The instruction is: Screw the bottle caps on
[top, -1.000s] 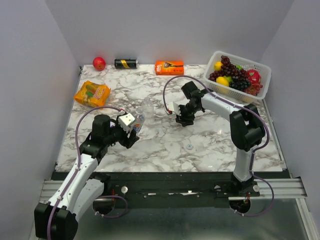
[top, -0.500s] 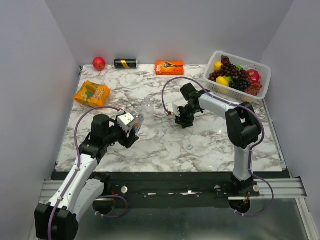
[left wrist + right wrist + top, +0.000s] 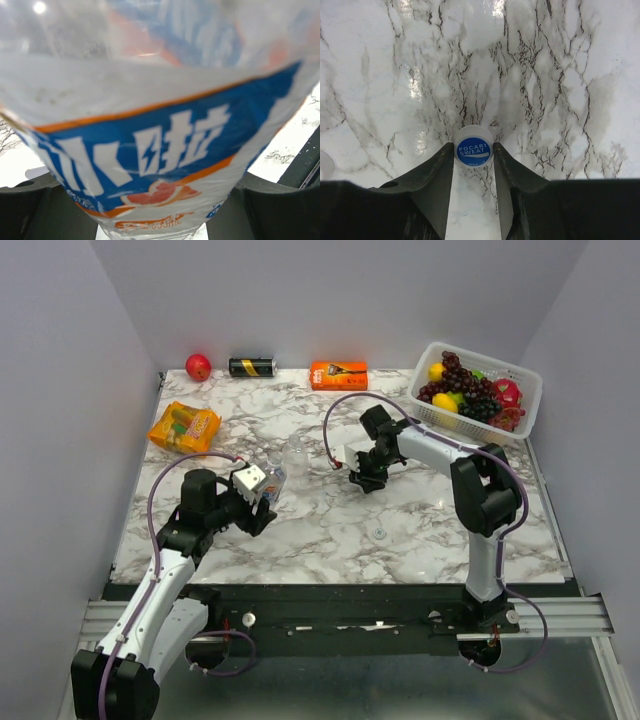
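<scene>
- Between the fingers of the right end effector (image 3: 474, 150), low in the centre of the right wrist view, sits the blue bottle cap (image 3: 473, 151), printed side up. Both fingertips touch its rim, and the end effector is closing on it.
- That cap rests flat on the marble table (image 3: 330, 530). From above, this end effector is down at the table surface just right of centre frame.
- Across the left wrist view, the left end effector (image 3: 157, 205) grips a clear bottle (image 3: 150, 125). Its blue, white and orange label fills the frame between the two dark fingers.
- From above, the held bottle is centre-left, tilted and off the table.
- A second clear bottle (image 3: 293, 453), faint against the marble, is just up and right of the held one; it seems to be upright.
- A whitish cap (image 3: 379, 532) lies alone, below the right end effector and apart from it.
- Along the top edge are an apple (image 3: 198, 366), a black can (image 3: 252, 367) and an orange box (image 3: 338, 374).
- A basket (image 3: 528, 390) of fruit fills the upper right, and an orange snack bag (image 3: 185, 427) lies upper left.
</scene>
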